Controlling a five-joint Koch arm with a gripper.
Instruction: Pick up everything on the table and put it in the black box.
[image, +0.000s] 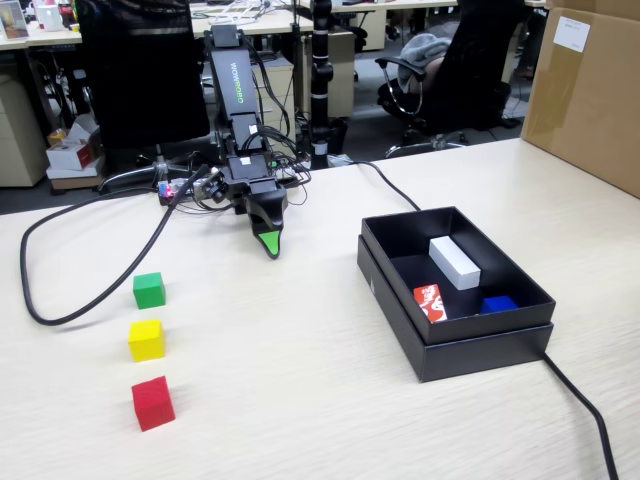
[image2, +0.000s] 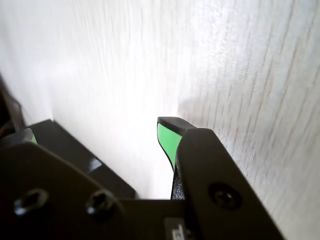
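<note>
Office chairs and desks crowd the background behind a pale wood-grain tabletop (image: 300, 390). Near its left edge in the fixed view three small cubes stand in a line running toward the camera, well apart from one another: the green cube (image: 149, 290) farthest, the yellow cube (image: 146, 340) in the middle, the red cube (image: 153, 403) nearest. Each sits flat, faces turned slightly off the table edge.

To the right lies the black box (image: 395, 280), open, its long axis running from near right to far left. Inside it are a long white block (image: 455, 262) lying along that same axis, a red block with white print (image: 430, 302) and a blue piece (image: 498, 304) partly hidden behind the near wall.

At the far side of the tabletop the arm is folded low, its hand (image: 269, 243) pointing down and toward the camera, tip close to the surface. In the wrist view the hand (image2: 100, 132) shows two green-padded tips with bright tabletop between them, so the jaws stand spread, holding nothing. Glare washes out much of that view.

A black cable (image: 70, 315) loops past the cubes.
</note>
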